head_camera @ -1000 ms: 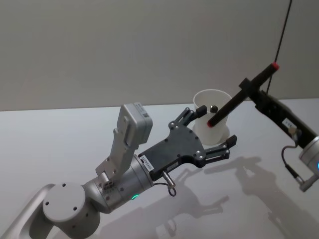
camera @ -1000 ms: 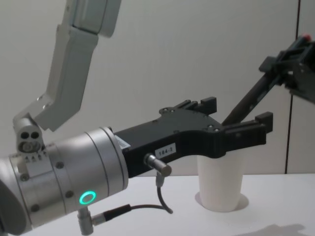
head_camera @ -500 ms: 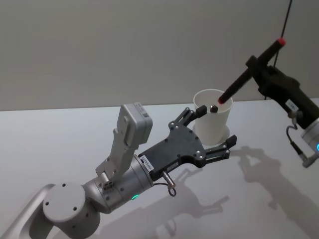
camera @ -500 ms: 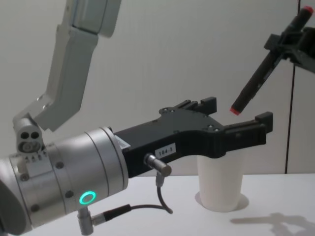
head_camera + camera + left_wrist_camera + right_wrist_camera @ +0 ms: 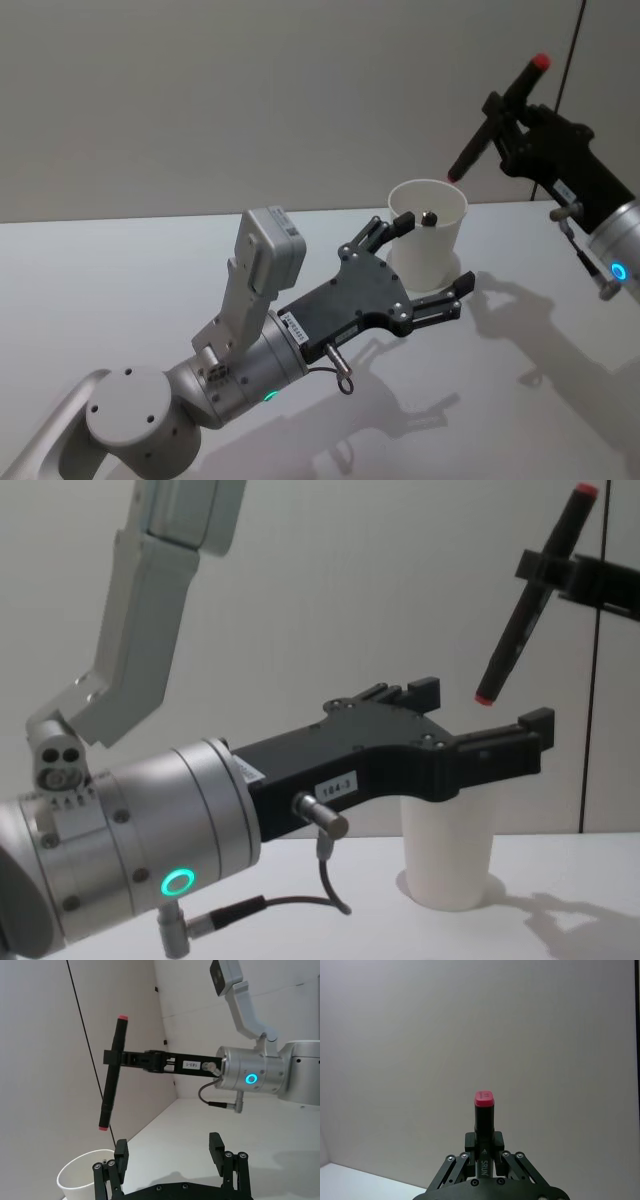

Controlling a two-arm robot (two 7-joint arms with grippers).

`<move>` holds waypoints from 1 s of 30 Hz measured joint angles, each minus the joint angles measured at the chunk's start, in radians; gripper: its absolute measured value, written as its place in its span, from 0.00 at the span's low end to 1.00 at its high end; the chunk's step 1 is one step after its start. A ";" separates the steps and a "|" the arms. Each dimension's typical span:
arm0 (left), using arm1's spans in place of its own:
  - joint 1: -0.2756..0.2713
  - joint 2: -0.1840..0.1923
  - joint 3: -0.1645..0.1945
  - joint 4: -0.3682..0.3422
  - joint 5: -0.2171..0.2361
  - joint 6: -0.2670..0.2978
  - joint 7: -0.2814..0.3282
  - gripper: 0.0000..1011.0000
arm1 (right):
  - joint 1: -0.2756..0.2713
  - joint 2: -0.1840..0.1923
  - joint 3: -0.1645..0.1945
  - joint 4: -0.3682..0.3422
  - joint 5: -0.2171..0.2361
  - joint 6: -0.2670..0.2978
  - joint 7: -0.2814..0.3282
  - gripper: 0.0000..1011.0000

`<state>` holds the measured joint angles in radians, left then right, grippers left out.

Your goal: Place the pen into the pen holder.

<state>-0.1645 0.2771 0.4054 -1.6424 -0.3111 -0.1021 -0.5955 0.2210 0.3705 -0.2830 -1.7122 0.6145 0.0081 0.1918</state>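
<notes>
Pen [image 5: 495, 119] — above pen holder [image 5: 428, 243]

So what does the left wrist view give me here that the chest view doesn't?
Left wrist view alone: the pen holder's open mouth from above. Chest view alone: the holder's tapered side wall standing on the table, and the left arm's wrist with its green light. Both: the pen tilted, clear above the holder, and the open left claw beside the holder.
</notes>
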 joint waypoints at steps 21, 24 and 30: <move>0.000 0.000 0.000 0.000 0.000 0.000 0.000 0.99 | 0.113 -0.085 -0.048 0.206 -0.296 -0.065 0.009 0.19; 0.000 0.000 0.000 0.000 0.000 0.000 0.000 0.99 | 0.118 -0.092 -0.053 0.220 -0.307 -0.069 0.018 0.19; 0.000 0.000 0.000 0.000 0.000 0.000 0.000 0.99 | 0.123 -0.105 -0.063 0.240 -0.314 -0.073 0.034 0.19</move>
<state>-0.1646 0.2772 0.4053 -1.6424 -0.3110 -0.1021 -0.5955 0.3443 0.2651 -0.3456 -1.4723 0.3004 -0.0646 0.2257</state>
